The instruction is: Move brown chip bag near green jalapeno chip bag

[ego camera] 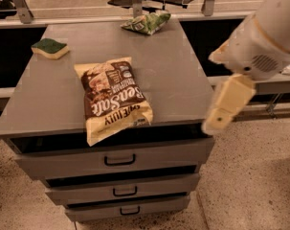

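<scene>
The brown chip bag (115, 99) lies flat near the front edge of the grey cabinet top (178, 80), with its lower corner hanging over the edge. The green jalapeno chip bag (147, 23) lies at the back edge of the top, well apart from the brown bag. My gripper (217, 121) hangs off the cabinet's front right corner, to the right of the brown bag, touching nothing. The cream arm (266, 37) reaches in from the upper right.
A yellow sponge with a green top (50, 48) sits at the back left of the top. The cabinet has three drawers (119, 160) below. A rail and dark chair bases stand behind. Speckled floor (250, 186) lies to the right.
</scene>
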